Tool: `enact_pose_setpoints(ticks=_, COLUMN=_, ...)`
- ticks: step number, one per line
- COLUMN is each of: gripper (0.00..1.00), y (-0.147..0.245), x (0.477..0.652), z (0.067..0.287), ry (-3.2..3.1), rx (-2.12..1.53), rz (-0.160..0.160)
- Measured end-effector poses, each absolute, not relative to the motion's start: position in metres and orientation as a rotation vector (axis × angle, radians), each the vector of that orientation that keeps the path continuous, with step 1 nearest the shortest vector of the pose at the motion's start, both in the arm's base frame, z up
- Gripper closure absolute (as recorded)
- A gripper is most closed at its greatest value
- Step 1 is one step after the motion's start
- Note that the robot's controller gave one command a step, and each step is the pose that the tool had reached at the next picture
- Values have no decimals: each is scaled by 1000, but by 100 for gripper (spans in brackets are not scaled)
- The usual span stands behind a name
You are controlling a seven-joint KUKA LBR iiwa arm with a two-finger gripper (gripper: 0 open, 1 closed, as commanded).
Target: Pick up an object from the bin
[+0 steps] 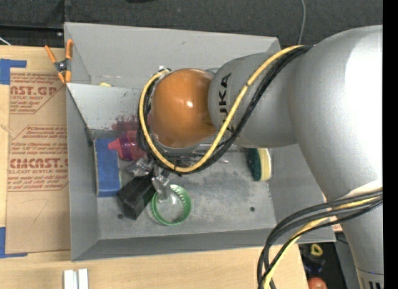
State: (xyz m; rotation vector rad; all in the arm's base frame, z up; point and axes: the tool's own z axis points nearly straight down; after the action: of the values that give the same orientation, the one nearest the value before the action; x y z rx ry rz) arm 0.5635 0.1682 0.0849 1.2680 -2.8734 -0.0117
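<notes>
Blue block [106, 168], black box [134, 197], green-rimmed cup [170, 207] crowd the left; bin floor [239, 210] at right lies open.

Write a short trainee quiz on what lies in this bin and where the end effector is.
1. Multiple choice: which thing lies along the left side of the grey metal bin? A) blue rectangular block; B) green plastic ring; C) black angular piece.
2. True or false: the black angular piece lies to the right of the green plastic ring.
3. Fill in: the end effector is over the left edge of the ___ ring.
Key: 1 A; 2 false; 3 green.
</notes>
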Motion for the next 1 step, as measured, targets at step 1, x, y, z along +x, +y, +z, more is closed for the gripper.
enact_pose_setpoints(ticks=1, gripper=100, y=169, x=563, z=131, ry=-2873, rx=1267, rz=-13)
